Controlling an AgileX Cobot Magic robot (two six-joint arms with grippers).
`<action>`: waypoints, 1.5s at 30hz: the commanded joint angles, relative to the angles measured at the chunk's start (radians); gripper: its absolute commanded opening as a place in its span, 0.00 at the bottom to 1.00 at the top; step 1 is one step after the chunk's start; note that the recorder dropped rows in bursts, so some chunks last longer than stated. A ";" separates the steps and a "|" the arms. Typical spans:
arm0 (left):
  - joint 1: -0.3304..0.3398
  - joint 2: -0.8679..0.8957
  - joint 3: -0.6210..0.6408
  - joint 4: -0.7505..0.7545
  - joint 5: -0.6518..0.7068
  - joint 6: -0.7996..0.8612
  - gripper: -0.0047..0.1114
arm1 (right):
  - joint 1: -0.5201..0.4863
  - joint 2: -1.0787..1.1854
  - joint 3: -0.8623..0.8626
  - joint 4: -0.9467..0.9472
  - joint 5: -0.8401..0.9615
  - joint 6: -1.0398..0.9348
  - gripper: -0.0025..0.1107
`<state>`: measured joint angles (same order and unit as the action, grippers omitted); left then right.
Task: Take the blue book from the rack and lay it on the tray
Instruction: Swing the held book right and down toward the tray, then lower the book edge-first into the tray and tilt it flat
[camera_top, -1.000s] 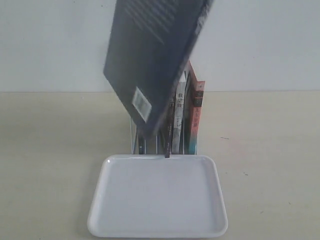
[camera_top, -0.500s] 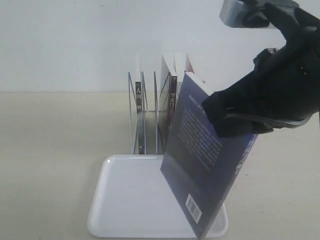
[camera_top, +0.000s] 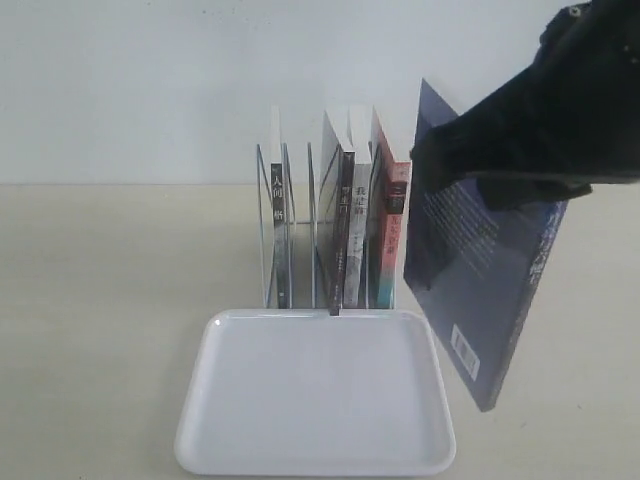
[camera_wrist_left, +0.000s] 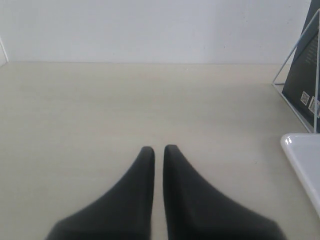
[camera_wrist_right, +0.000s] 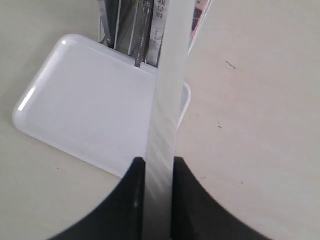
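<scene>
The blue book (camera_top: 478, 300) hangs in the air, tilted, its back cover and barcode facing the exterior camera. It is to the right of the rack (camera_top: 300, 235), with its lower corner beside the right rim of the white tray (camera_top: 310, 400). My right gripper (camera_top: 470, 165) is shut on the book's upper part. In the right wrist view the book's page edge (camera_wrist_right: 165, 100) runs between the fingers of the right gripper (camera_wrist_right: 159, 162), above the tray (camera_wrist_right: 90, 110). My left gripper (camera_wrist_left: 159, 149) is shut on nothing, low over bare table to the left.
Several other books (camera_top: 355, 230) still stand in the rack's slots, just behind the tray's far rim. The tray corner (camera_wrist_left: 302, 155) and rack wire (camera_wrist_left: 295, 65) show at the edge of the left wrist view. A pale wall runs behind the table.
My right gripper swung the blue book from high above the rack down over the tray, then out to the right and a little higher. The left gripper has stayed shut and still.
</scene>
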<state>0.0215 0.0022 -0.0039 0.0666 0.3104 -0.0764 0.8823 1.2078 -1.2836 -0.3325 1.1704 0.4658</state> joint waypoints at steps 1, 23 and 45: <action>-0.008 -0.002 0.004 0.003 -0.004 0.002 0.09 | 0.154 0.094 -0.108 -0.193 0.051 0.104 0.02; -0.008 -0.002 0.004 0.003 -0.004 0.002 0.09 | 0.274 0.409 -0.264 -0.341 0.051 0.080 0.02; -0.008 -0.002 0.004 0.003 -0.004 0.002 0.09 | 0.195 0.409 -0.075 -0.262 0.051 0.474 0.02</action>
<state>0.0215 0.0022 -0.0039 0.0666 0.3104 -0.0764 1.1215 1.6311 -1.3561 -0.5871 1.2147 0.9361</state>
